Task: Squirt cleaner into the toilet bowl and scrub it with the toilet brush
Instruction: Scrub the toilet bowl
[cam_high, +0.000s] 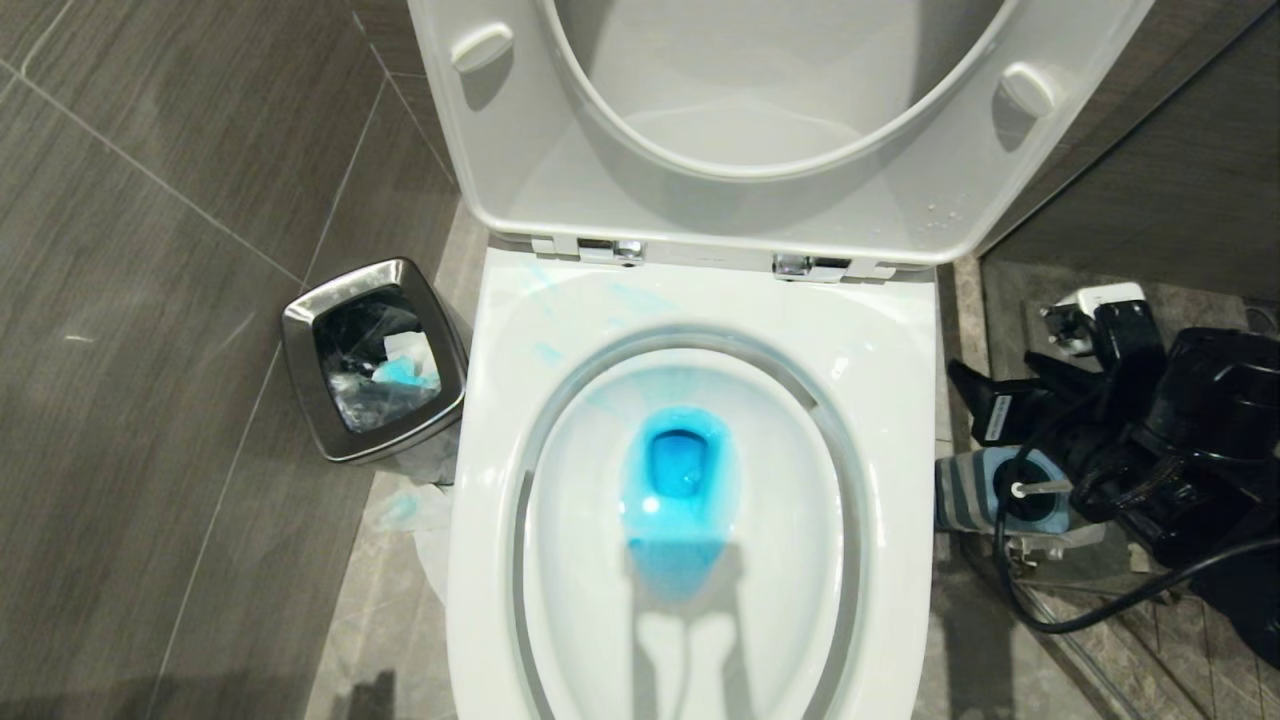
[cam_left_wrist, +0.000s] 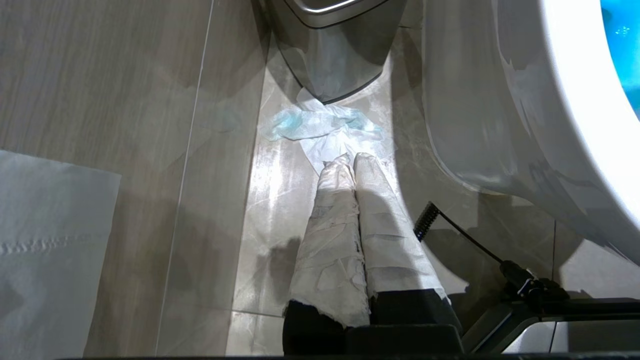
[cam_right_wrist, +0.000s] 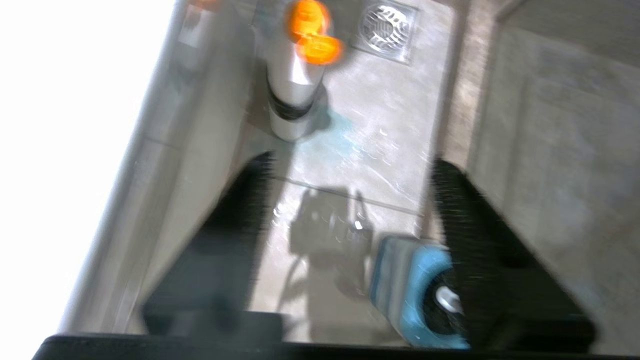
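One toilet brush beside right gripper

Glossy ceramic toilet bowl; brushed steel bin; glossy floor tiles.

The head view looked steeply down from above the toilet bowl, close over its rim, with the raised seat at the far edge. The left wrist view sat low beside the toilet bowl, facing along the floor past the left end effector toward the steel bin, which the head view also caught. The right wrist view, on the toilet bowl's other side, faced down at the floor between the right end effector's fingers, sharing the brush holder with the head view.
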